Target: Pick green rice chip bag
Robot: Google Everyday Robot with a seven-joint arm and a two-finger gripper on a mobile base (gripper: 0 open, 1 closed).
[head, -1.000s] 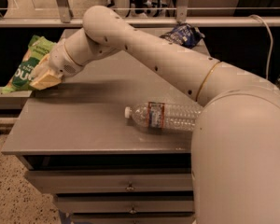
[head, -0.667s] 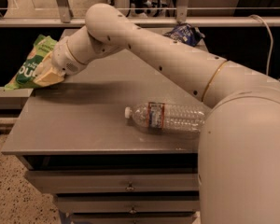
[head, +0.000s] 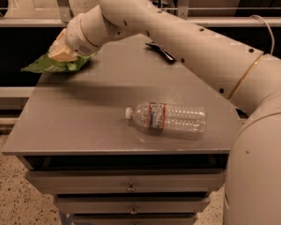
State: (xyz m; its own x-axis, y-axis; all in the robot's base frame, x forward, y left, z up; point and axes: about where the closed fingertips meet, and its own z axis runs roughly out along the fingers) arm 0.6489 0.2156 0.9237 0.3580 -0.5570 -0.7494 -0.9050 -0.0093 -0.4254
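Observation:
The green rice chip bag point(head: 50, 64) is a crinkled light-green bag at the far left corner of the grey table point(head: 84, 121), and it sticks out past the table's left edge. My gripper point(head: 61, 53) is at the end of the white arm that reaches across from the right. It sits on top of the bag and its cream fingers point(head: 59, 55) are closed on the bag's upper side. The gripper covers the bag's right part.
A clear water bottle point(head: 168, 118) lies on its side in the middle right of the table. A dark flat object point(head: 160, 50) lies at the table's back, partly under the arm. Drawers point(head: 131, 189) sit below the tabletop. A railing runs behind.
The bag stood tilted up against the gripper and now lies flatter and more edge-on. The gripper has moved up and somewhat to the right.

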